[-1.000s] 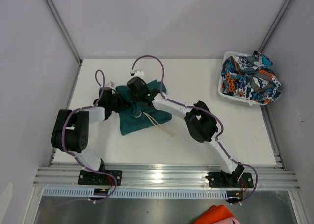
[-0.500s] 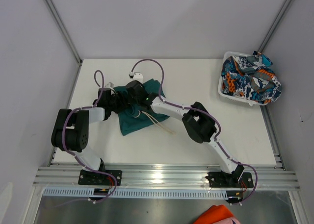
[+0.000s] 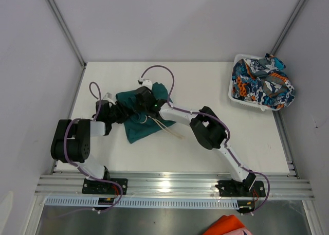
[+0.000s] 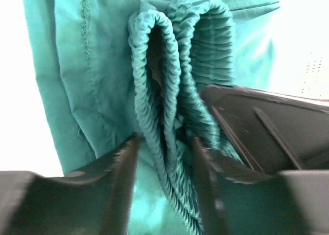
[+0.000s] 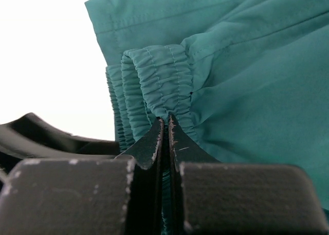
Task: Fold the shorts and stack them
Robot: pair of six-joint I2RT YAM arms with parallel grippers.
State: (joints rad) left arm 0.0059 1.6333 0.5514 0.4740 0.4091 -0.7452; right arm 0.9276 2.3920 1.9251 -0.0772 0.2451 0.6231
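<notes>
Right wrist shows right hand [image 5: 164, 126] pinching teal shorts [image 5: 247, 91] by their ruffled waistband [image 5: 154, 75]; left hand [image 4: 164, 158] stands parted.

No legible text, label, number or sign in any view

Left tool [image 4: 164, 145] holds its jaws apart, while right tool [image 5: 165, 126] is pinched tight.

Bright even light, wrist-view backgrounds overexposed
</notes>
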